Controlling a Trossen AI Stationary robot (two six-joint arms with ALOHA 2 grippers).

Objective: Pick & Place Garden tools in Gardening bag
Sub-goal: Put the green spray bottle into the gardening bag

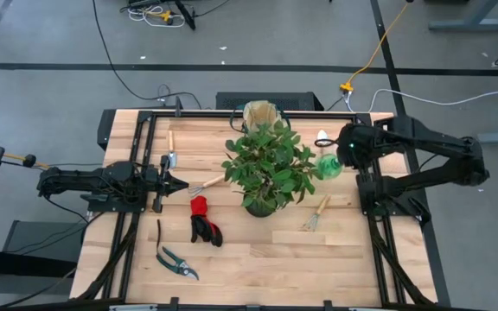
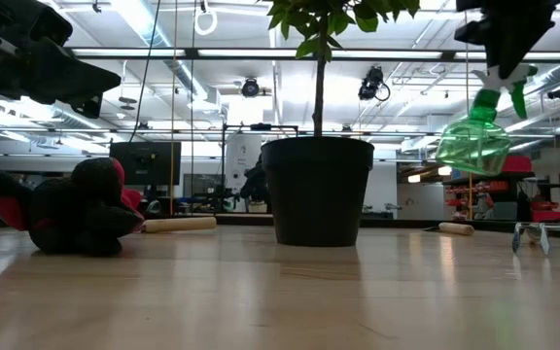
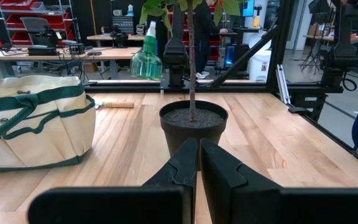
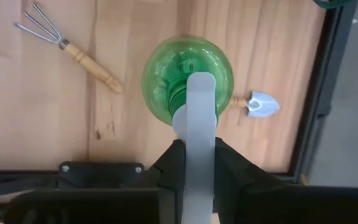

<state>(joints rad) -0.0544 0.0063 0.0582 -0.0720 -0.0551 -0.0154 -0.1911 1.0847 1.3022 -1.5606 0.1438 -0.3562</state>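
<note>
We see our right pincer (image 4: 193, 163) clamped on the white trigger head of a round green plastic spray bottle (image 1: 328, 164), held above the pale wooden worktop (image 1: 258, 259); our left pincer (image 3: 197, 155) waits closed, empty; the tan fabric bag (image 1: 261, 113) sits behind the plant; gloves, shears, rakes and trowels lie unpacked

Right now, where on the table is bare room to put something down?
Bare wood lies along the near edge, between the pruning shears and the hand rake. It is crowded around the potted plant: gloves, gardening bag, and the held spray bottle.
</note>
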